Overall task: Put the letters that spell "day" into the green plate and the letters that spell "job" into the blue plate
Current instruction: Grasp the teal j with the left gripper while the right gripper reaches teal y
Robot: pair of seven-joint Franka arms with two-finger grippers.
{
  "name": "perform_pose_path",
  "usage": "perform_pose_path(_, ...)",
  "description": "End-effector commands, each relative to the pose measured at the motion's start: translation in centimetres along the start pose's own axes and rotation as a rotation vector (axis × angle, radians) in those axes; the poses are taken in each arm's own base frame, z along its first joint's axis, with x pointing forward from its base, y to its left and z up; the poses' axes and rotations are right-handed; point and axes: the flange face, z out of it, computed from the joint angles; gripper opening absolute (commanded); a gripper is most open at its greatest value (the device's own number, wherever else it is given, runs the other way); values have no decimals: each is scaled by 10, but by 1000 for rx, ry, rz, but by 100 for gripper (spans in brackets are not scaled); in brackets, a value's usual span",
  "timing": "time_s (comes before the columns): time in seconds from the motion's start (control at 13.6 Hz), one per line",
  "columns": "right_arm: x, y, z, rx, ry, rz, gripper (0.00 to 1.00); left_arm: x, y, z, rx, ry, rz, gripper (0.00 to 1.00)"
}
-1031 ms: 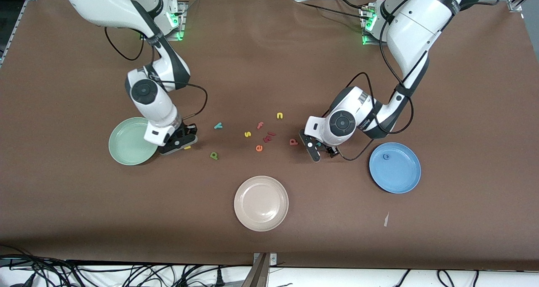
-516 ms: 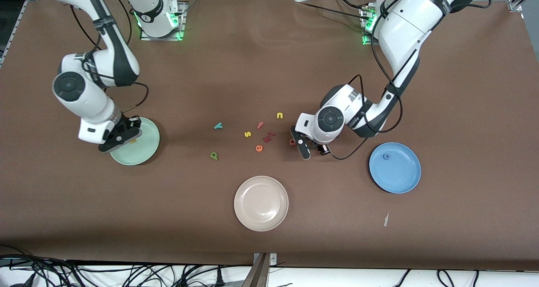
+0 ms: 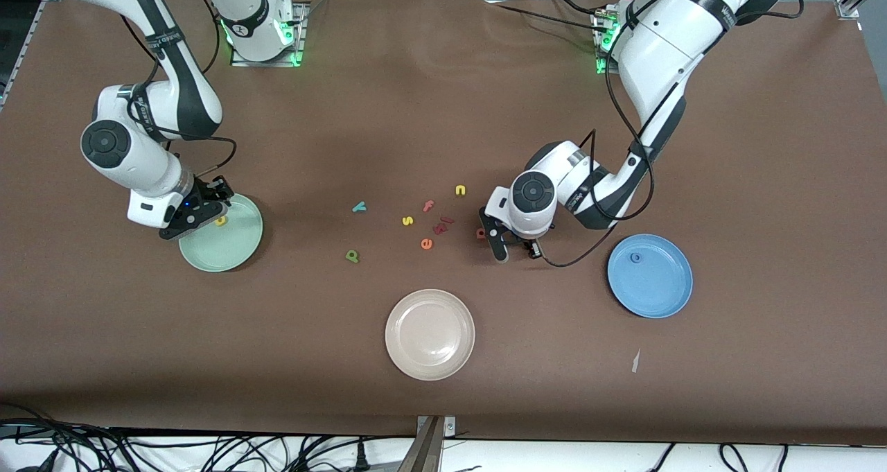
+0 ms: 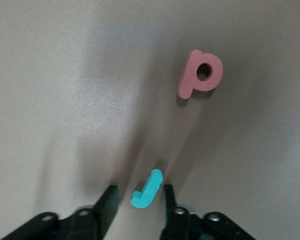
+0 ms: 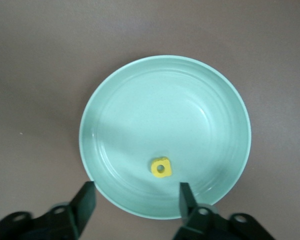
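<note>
Since the previous frames the right arm has swung from the letter cluster to the green plate [image 3: 225,245], and the yellow "d" [image 3: 221,220] that it carried is now lying inside that plate, near the middle, clear of the fingers. The right gripper [image 3: 199,217] is hovering over the plate's edge with its fingers [image 5: 85,202] standing spread and nothing between them. The left arm has shifted slightly toward the letter cluster over the same interval.

The left gripper [image 3: 506,240] is sitting low at the table, between the letter cluster and the blue plate [image 3: 658,292]. In the left wrist view its fingers [image 4: 109,200] are closing in on the teal "j" [image 4: 146,189], which is lying between them; firm contact on both sides cannot be confirmed. The salmon-red "p" [image 3: 480,233] is lying on the table just beside that gripper, toward the cluster.

The blue "o" [image 3: 635,257] is resting inside the blue plate. The teal "y" [image 3: 359,207] and the dark green "a" [image 3: 353,256] are lying on the bare table, toward the right arm's end of the cluster, the "a" nearer the front camera. The beige plate [image 3: 416,361] is sitting nearest the front camera, apart from all letters
</note>
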Motion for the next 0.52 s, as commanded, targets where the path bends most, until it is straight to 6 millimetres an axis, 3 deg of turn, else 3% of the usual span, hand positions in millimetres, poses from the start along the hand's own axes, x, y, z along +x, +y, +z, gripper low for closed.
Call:
perform_pose_path(0.0, 11, -33, -10, 25, 20, 73, 84, 3, -1, 4, 15, -14, 19, 20)
perform_pose_path(0.15, 47, -83, -11, 90, 46, 141, 84, 4, 0, 5, 14, -15, 19, 20)
perform_pose_path(0.29, 72, -120, -9, 110, 71, 171, 84, 4, 1, 8, 11, -18, 21, 20)
perform_pose_path(0.44, 89, -163, -9, 114, 85, 210, 84, 4, 1, 6, 14, -17, 22, 2)
